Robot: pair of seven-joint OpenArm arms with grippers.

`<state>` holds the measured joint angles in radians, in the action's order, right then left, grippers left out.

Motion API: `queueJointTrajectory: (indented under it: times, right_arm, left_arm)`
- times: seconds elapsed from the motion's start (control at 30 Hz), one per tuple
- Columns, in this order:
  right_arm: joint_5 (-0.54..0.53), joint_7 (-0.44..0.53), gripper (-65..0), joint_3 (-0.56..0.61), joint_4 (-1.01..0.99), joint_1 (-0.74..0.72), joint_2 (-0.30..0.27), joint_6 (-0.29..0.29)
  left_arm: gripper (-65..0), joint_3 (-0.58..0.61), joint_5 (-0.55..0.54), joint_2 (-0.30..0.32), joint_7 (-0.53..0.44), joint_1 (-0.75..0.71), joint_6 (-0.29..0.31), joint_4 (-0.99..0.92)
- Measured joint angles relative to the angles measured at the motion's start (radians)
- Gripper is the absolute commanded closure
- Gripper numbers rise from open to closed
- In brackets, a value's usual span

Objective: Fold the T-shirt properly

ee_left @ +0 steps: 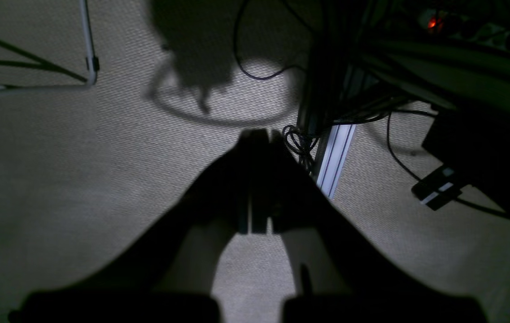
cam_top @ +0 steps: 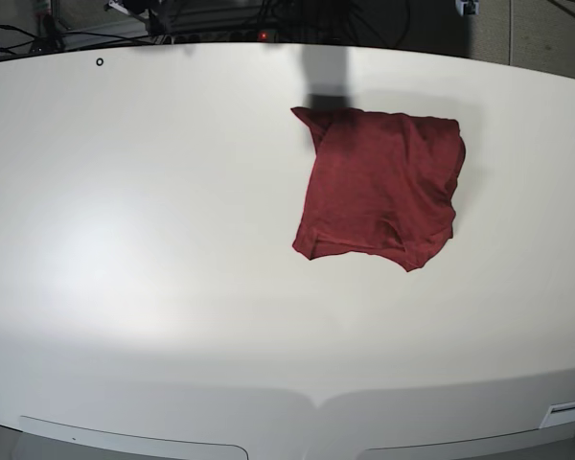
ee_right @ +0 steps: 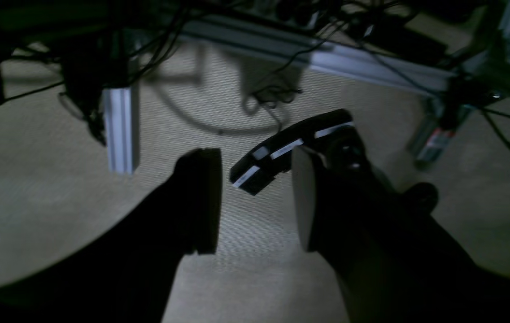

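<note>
T-shirt (cam_top: 379, 182) lies folded on table (cam_top: 153, 240).

One T-shirt (cam_top: 381, 185), one table (cam_top: 153, 240), two hands: left hand (ee_left: 258, 134), right hand (ee_right: 257, 197).

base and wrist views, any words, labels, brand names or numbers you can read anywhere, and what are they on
No readable text in any view.
T-shirt: plain dark red, no print or visible tag.
Table: blank white; a small black ring mark near the far edge, not a character.
Black device on the floor, right wrist view: white patches, too blurred to tell if they carry writing.
Red-and-white sticker on the frame leg: too blurred to read.
</note>
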<state>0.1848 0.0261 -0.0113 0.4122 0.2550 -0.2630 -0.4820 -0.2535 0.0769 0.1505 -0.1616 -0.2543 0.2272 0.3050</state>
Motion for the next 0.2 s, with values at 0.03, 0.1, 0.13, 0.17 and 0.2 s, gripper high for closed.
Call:
queueJointTrajectory:
  times: [0.03, 0.1, 0.13, 0.17, 0.2]
  right_arm:
    - [0.000, 0.000, -24.9, 0.000, 0.000, 0.000, 0.000, 0.000]
    - [0.000, 0.000, -24.9, 0.000, 0.000, 0.000, 0.000, 0.000]
    - [0.000, 0.000, -24.9, 0.000, 0.000, 0.000, 0.003, 0.000]
    - [0.000, 0.001, -24.9, 0.000, 0.000, 0.000, 0.006, 0.000]
    - [0.000, 0.001, -24.9, 0.000, 0.000, 0.000, 0.011, 0.000]
  left_arm:
    - [0.0, 0.000, 0.000, -0.001, -0.013, 0.000, 0.000, 0.000]
    - [0.0, 0.000, 0.000, -0.004, -0.018, 0.003, 0.000, 0.000]
    - [0.0, 0.000, 0.000, -0.006, -0.019, 0.006, 0.000, 0.000]
    - [0.0, 0.000, 0.000, -0.008, -0.019, 0.009, 0.000, 0.000]
    - [0.0, 0.000, 0.000, -0.010, -0.019, 0.011, 0.000, 0.000]
